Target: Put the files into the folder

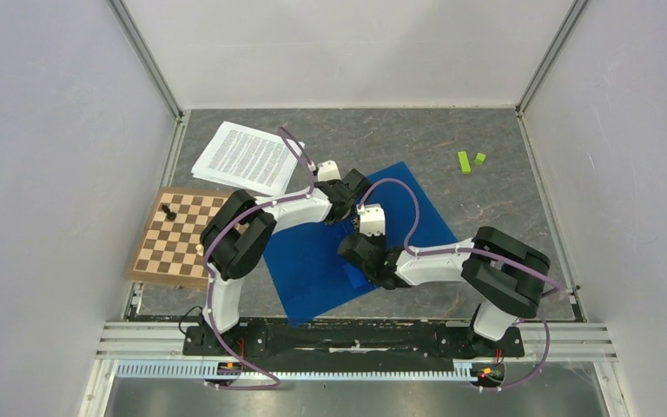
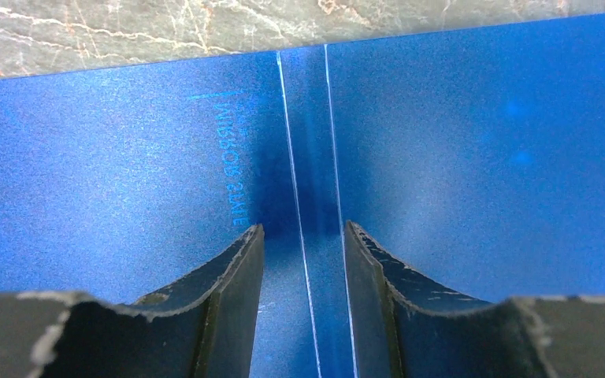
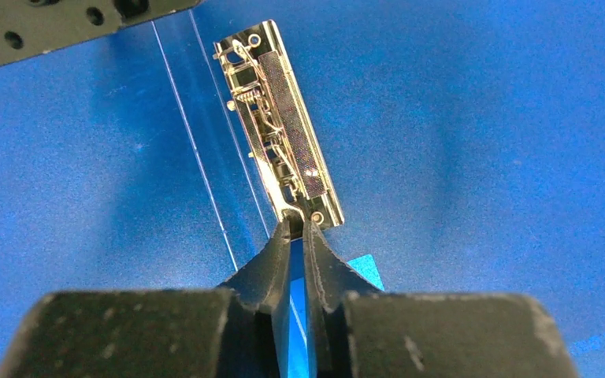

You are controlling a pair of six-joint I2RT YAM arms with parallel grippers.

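1. Folder (image 1: 308, 274) lies open on the table (image 1: 486, 217), inside up.
2. Files (image 1: 245, 157) sit far-left, just beyond the chessboard (image 1: 178, 239), apart from the folder.
3. Left gripper (image 2: 303, 236), jaws partly spread, straddles the spine (image 2: 315, 118).
4. Right gripper (image 3: 295, 224) pinches the clip's (image 3: 283, 118) near end.

Wooden chessboard (image 1: 178, 236) lies flat at the left side of the dark marbled table (image 1: 504, 217), its near corner overhanging the left edge. Two black chess pieces (image 1: 168, 211) stand together near its far left corner. Two small green blocks (image 1: 471, 161) sit just beside each other at the far right, well apart from the board. A metal rail (image 1: 356, 334) spans the near edge.
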